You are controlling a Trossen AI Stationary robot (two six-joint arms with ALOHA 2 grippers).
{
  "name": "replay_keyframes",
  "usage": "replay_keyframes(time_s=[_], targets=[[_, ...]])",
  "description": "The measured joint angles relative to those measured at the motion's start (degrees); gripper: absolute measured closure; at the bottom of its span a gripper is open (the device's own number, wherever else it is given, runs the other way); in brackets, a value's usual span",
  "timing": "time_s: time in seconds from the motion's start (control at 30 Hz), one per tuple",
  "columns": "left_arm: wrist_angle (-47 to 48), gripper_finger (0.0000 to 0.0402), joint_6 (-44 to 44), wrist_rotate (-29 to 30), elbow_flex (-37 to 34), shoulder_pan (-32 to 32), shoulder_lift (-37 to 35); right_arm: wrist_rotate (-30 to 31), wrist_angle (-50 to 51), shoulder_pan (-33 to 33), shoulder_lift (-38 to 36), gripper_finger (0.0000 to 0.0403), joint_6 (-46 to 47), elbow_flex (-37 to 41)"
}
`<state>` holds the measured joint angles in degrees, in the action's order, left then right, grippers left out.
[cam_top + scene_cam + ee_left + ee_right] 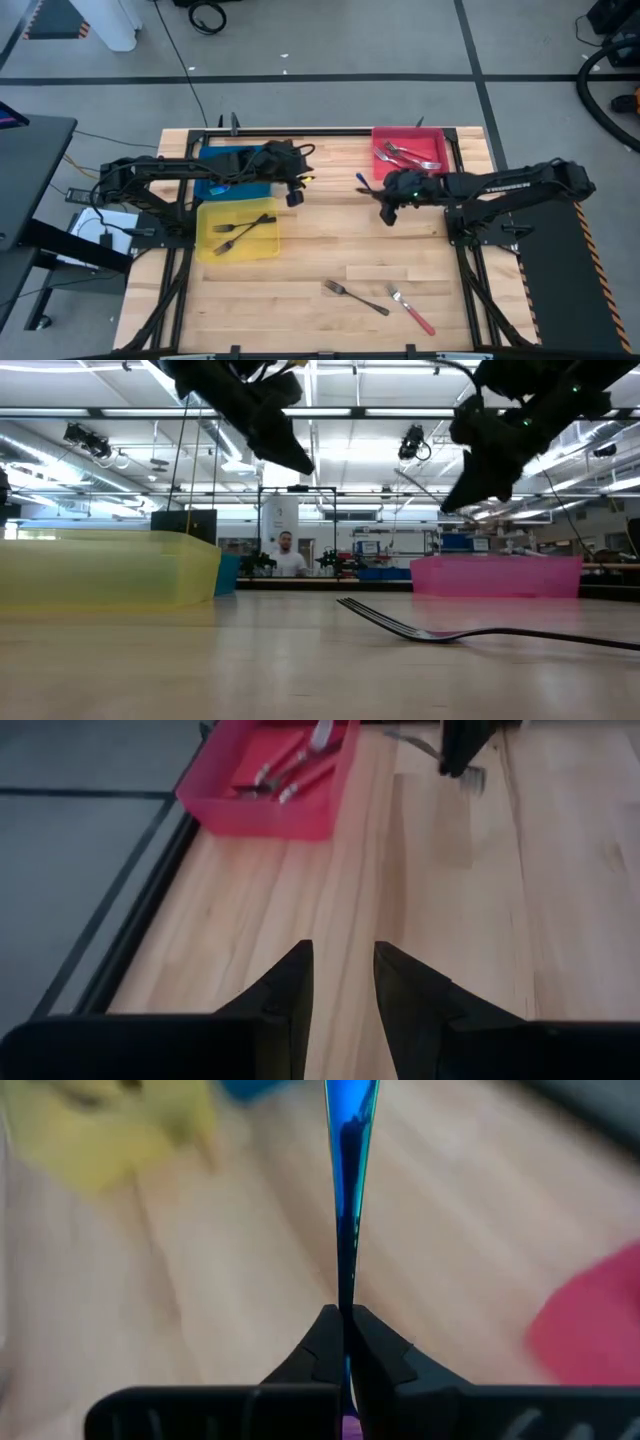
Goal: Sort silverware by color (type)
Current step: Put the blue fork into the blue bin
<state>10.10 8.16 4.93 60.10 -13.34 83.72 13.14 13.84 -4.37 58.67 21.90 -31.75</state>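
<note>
My right gripper hangs above the table's middle, just left of the red tray, and is shut on a blue-handled fork. The fork's blue end pokes out toward the far left. My left gripper hovers part open over bare wood just right of the blue tray, holding nothing. A dark grey fork and a red-handled fork lie flat on the wood near the table's near edge. Two dark forks lie in the yellow tray, and several forks lie in the red tray. My right gripper pinches the blue fork's shaft between its two fingertips. The blue handle runs out beyond the fingers and widens toward its free end. The fork is lifted clear of the table; in the left wrist view its tines show beside the gripper.
The left arm lies over most of the blue tray. Bare wood lies between the two grippers and in front of the yellow tray. The dark grey fork lies in the foreground of the low view. A person stands in the room beyond the table.
</note>
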Motion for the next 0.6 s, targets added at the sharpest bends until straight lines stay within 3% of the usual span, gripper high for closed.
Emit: replay_keyframes(time_s=[0.17,0.43,0.6], targets=[[-3.4,0.0292,0.0,0.0,0.0,0.0,0.7,5.3,-7.6,-0.8,-1.3,0.0393,-5.9,0.0],[-10.5,0.0246,-0.7,-0.1,-0.1,0.0,6.0,5.2,-15.4,-1.8,-0.3,0.0393,-11.6,-0.1],[-21.5,0.0233,-10.8,-0.3,-0.1,0.2,8.4,5.5,-19.8,-1.7,0.9,0.0393,-14.4,-0.2]])
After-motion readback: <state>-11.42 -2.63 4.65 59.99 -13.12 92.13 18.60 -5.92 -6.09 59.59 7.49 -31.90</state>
